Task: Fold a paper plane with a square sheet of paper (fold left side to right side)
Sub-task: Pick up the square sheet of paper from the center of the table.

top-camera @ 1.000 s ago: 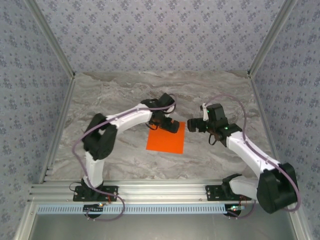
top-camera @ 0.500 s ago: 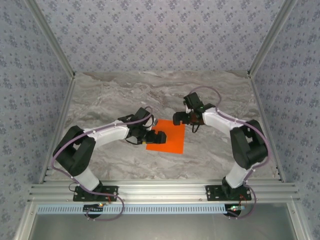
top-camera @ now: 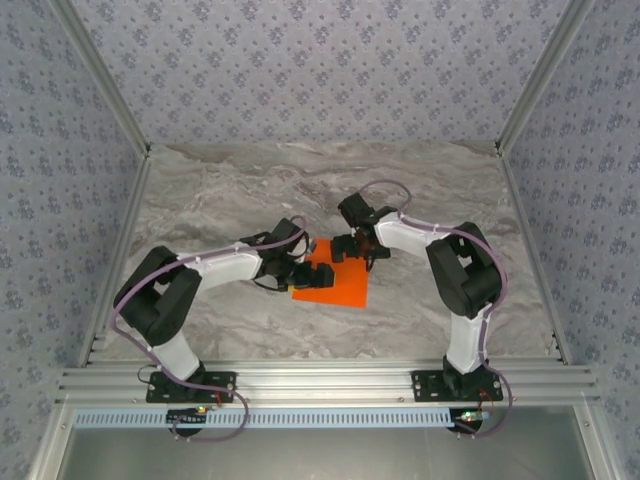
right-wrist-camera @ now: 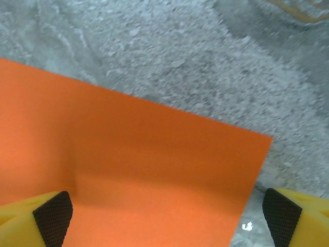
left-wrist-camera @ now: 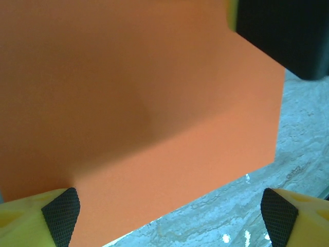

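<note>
On the grey marbled table (top-camera: 200, 190), your left gripper (top-camera: 300, 271) and right gripper (top-camera: 351, 248), both open, have reached the unfolded orange paper square (top-camera: 336, 287).

On the table (top-camera: 200, 200), the square sheet of paper (top-camera: 338, 288); left claw (top-camera: 303, 272) at its left, right claw (top-camera: 350, 250) behind.

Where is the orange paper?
In the top view, the orange paper lies mid-table, left gripper at its left edge, right gripper at its far edge.
</note>
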You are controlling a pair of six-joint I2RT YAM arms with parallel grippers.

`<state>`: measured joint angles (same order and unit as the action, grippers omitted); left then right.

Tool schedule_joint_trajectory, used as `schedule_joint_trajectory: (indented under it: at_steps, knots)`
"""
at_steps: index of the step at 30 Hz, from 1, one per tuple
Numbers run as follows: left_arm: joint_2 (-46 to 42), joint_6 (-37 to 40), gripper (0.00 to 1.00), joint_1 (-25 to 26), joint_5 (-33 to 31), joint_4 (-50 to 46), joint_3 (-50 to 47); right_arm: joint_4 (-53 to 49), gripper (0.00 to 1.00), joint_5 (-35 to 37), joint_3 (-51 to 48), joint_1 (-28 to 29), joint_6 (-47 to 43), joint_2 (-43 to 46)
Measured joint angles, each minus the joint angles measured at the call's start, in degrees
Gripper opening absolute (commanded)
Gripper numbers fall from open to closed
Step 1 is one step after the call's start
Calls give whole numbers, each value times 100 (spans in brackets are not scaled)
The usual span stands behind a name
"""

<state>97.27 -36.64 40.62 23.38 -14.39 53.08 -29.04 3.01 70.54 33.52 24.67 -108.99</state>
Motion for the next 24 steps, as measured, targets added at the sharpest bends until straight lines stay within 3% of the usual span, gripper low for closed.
schedule_joint_trajectory:
  at_steps: [14,20,24]
  knots:
    - [26,-57,92,-2,24,308,-81,-7,97,-90,0,382,42,9]
    - [-59,-109,92,0,42,610,-247,-55,84,-264,0,442,35,26]
    - [-142,-192,92,-2,44,831,-382,-79,67,-487,0,452,22,37]
